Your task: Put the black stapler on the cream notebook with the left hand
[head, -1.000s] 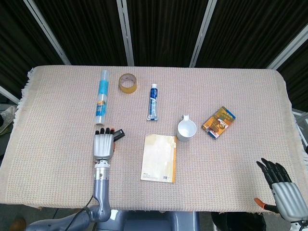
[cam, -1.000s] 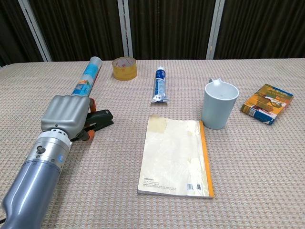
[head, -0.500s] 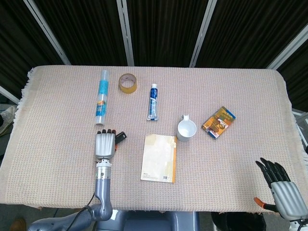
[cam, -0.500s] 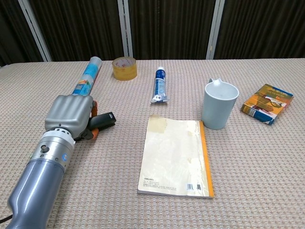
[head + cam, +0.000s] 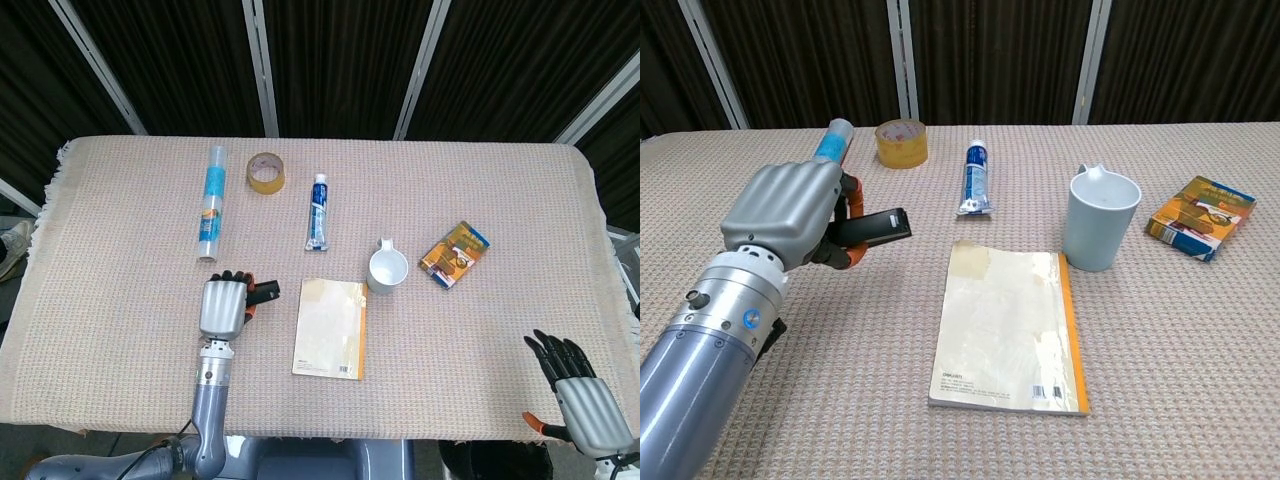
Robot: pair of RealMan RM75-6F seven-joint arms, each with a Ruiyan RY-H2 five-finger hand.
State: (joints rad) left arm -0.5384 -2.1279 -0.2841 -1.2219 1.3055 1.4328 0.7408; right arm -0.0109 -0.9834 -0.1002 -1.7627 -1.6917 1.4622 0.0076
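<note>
Since the earlier frames the left hand has risen off the woven beige tablecloth and shifted right, carrying the black stapler with it; the stapler now points toward the cream notebook, with its free end clear of the cloth.

Nearest, at the near right corner in the head view, the right hand hovers over the table with its dark fingers spread and nothing in them.

Left of centre, the left hand is clamped around the stapler, fingers curled over the rear of its body and the front end projecting to the right. The stapler is near the notebook's far left corner but has not reached it; a strip of bare cloth shows between them in the head view.

The cream notebook, a thin book with an orange spine along its right edge, lies flat at the centre of the table.

Just beyond its far right corner stands a pale blue plastic cup, upright. To the right of that lies a small orange printed carton, flat and angled.

Farther back lie a white and blue tube, a roll of tan adhesive tape and, partly behind the left hand, a clear cylinder with a blue label.
</note>
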